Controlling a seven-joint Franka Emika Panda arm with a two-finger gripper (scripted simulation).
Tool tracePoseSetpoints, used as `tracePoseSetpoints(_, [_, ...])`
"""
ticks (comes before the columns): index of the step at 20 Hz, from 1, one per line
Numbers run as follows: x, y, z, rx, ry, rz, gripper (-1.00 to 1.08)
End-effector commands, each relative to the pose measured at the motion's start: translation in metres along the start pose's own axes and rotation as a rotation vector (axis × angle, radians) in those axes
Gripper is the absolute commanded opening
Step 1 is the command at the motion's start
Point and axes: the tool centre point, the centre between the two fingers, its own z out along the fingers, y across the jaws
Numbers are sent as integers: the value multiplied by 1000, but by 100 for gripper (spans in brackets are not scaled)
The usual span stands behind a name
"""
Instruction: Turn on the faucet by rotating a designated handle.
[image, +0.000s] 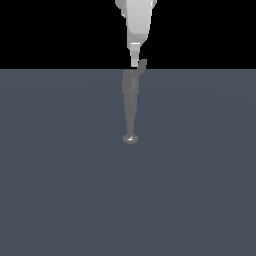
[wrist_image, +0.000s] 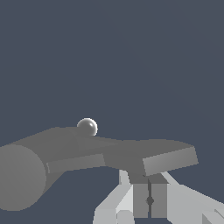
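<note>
The dull grey faucet (image: 130, 92) stands upright, its cylindrical body (wrist_image: 26, 173) narrowing into a long spout that ends in a rounded knob (image: 130, 139) (wrist_image: 87, 127). The handle (image: 142, 65) (wrist_image: 168, 159) sticks out sideways from the body and has a flat paddle tip. My gripper (image: 134, 62) (wrist_image: 149, 200) comes down from above right beside the handle. Its two grey fingers (wrist_image: 140, 201) are pressed together with only a thin seam between them and hold nothing. Their tips sit against or just short of the handle's paddle; I cannot tell if they touch.
A plain blue-grey floor (image: 60, 190) spreads around the faucet. Above its far edge the background is black. The white arm (image: 136, 20) hangs over the faucet's body end.
</note>
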Motion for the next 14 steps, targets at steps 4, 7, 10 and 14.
tracePoseSetpoints(4, [13, -2, 0, 0, -1, 1, -100])
tracePoseSetpoints(7, [22, -8, 0, -1, 0, 5, -100])
tracePoseSetpoints(10, [31, -15, 1, -1, 0, 8, -100])
tracePoseSetpoints(14, [42, -23, 1, -2, 1, 13, -100])
